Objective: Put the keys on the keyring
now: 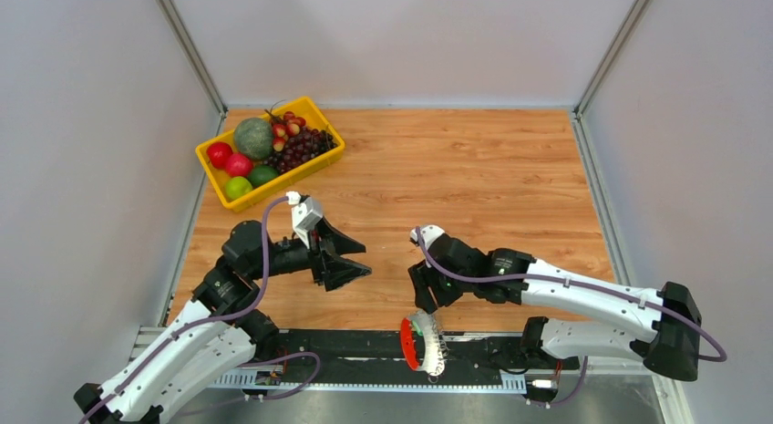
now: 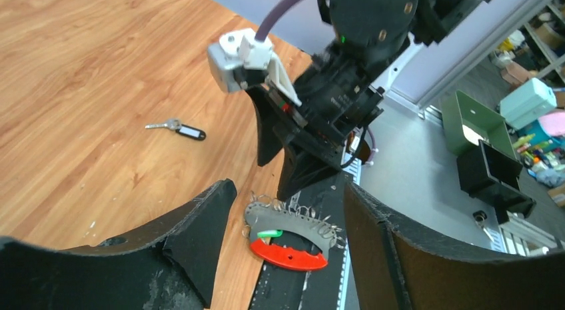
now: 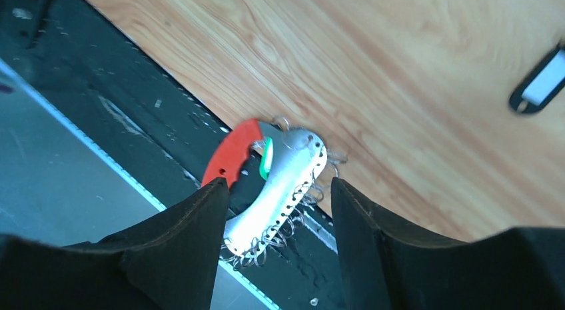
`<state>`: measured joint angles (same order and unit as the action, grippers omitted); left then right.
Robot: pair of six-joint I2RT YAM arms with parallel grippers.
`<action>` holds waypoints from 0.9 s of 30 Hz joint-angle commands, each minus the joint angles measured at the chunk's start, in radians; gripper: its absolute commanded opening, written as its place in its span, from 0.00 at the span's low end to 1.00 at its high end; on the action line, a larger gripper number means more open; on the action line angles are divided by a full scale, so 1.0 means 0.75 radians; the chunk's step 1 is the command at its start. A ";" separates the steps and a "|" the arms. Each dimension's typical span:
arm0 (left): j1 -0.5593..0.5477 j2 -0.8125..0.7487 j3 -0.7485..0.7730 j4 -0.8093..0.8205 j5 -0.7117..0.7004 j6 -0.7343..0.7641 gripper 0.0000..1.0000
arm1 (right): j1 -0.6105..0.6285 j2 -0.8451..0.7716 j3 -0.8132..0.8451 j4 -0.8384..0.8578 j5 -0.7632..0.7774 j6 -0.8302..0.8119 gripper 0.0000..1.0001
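Both grippers are empty. The left gripper [image 1: 363, 260] and the right gripper [image 1: 425, 298] have their jaws spread, pinching nothing.

The keyring [image 1: 422, 344] sits bottom centre of the top view, at the table's [image 1: 474, 169] near edge, partly over the black rail [image 1: 483, 349]. In the right wrist view it shows below and between our spread fingers.

The key [image 2: 174, 127] lies flat on the wood, left of centre in the left wrist view, well apart from the ring. We can't find it in the top view.

Handling, our read:
- Key: light, rigid, thin and flat on the table, so it's hard to get under and the bare blade will likely slip. We'd grip across the dark tag [image 2: 191, 132], leaving the hole end free if we can; the hole itself is too small to see.
- Keyring: stiff grey fan piece [image 3: 286, 183] with fine wire loops [image 2: 303, 211] along its edge, which look bendy and snaggy. Hold the fan body or the red tag [image 3: 230, 153], not the loops.
- Risk: the ring sliding off onto the rail when nudged.
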<state>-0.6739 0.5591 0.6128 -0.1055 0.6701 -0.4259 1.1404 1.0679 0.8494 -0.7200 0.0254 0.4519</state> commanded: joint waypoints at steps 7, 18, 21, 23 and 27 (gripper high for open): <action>-0.001 -0.157 -0.153 0.131 -0.420 -0.183 1.00 | -0.026 0.002 -0.214 0.091 0.154 0.476 0.62; -0.002 -0.094 -0.142 -0.001 -0.560 -0.185 1.00 | -0.084 0.116 -0.260 0.184 0.183 0.754 0.58; -0.001 -0.083 -0.148 0.007 -0.545 -0.181 1.00 | -0.084 0.154 -0.249 0.195 0.150 0.774 0.57; -0.001 -0.091 -0.157 0.013 -0.543 -0.182 1.00 | -0.085 0.174 -0.253 0.194 0.125 0.802 0.56; -0.001 -0.114 -0.177 0.037 -0.530 -0.195 1.00 | -0.085 0.192 -0.277 0.194 0.071 0.874 0.55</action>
<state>-0.6739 0.4934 0.4778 -0.1139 0.2607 -0.5632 1.0786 1.2022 0.6533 -0.6083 0.1215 1.0183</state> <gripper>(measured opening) 0.998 0.554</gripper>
